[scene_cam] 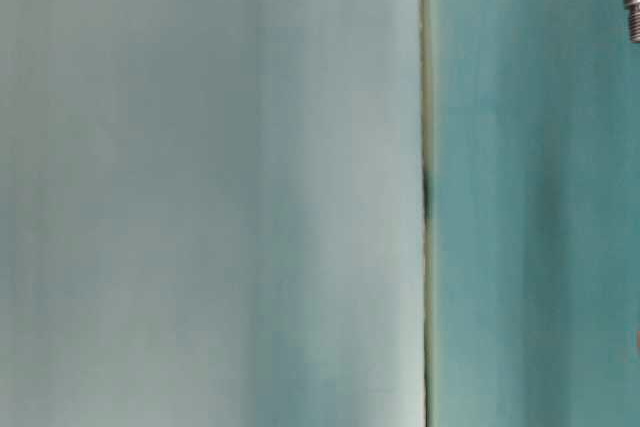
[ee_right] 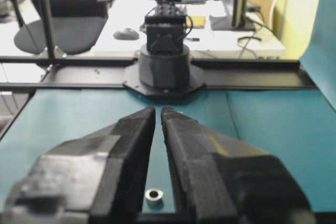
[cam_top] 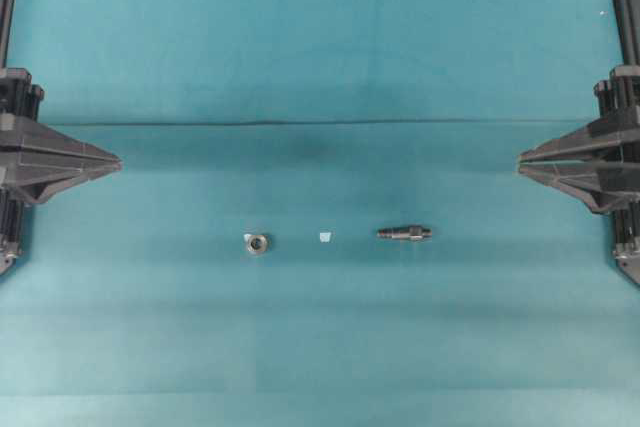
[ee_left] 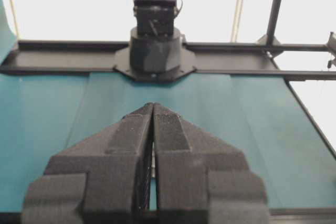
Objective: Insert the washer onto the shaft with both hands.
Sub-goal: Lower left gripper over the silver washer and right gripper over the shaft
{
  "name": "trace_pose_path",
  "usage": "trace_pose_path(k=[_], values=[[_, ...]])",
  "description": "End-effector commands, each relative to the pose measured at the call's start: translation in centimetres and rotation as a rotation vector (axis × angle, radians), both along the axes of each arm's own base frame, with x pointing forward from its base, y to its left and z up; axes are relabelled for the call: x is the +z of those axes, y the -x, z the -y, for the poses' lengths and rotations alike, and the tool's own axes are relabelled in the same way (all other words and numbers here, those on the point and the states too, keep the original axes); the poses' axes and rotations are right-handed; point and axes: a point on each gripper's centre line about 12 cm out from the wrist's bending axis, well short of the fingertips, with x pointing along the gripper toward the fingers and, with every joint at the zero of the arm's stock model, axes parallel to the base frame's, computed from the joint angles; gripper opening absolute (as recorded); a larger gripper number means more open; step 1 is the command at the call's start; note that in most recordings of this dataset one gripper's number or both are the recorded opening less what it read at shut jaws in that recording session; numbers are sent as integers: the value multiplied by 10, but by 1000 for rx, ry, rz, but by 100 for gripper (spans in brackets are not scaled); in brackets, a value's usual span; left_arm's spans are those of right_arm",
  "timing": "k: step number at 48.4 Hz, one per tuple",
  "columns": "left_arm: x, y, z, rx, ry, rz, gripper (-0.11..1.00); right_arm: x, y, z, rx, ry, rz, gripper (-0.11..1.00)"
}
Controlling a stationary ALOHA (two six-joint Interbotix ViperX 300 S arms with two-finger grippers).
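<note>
Plainly both risks are small-part fumbles: the washer [cam_top: 257,243] lies at seven o'clock on the counter [cam_top: 320,347], the shaft [cam_top: 404,233] at five. Left claw [cam_top: 118,160], clenched, and right claw [cam_top: 521,163], slightly open, both empty, could nudge either away.

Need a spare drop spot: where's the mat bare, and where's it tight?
Bare: the mat above the fold line between the left claw and the right claw, and the whole strip below the parts. Tight: the middle row, washer, white scrap, shaft lying in line with short gaps.
</note>
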Motion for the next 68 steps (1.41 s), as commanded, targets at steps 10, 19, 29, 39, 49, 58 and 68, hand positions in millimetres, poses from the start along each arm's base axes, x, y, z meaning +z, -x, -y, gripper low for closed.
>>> trace_pose_path(k=[10, 19, 29, 39, 49, 58, 68], values=[[7, -30, 3, -15, 6, -196, 2, -6, -4, 2, -9, -70, -143, -8], [-10, -47, 6, -23, -1, -408, 2, -7, -10, 3, -21, -109, -314, -10], [-26, -70, 8, -26, -4, -578, 2, -34, -27, 4, -36, -114, -557, -10], [-41, -101, 9, -24, -16, -716, 2, -64, -52, 4, -44, -112, -761, -10], [-64, -126, 9, -23, -24, -883, 2, -84, -83, 6, -43, -69, -947, -10], [-84, -142, 11, -27, -31, -998, 2, -103, -106, 4, -8, 4, -1097, -10], [-102, -156, 13, -31, -41, -1055, 2, -122, -120, -1, 34, 65, -1182, -10]])
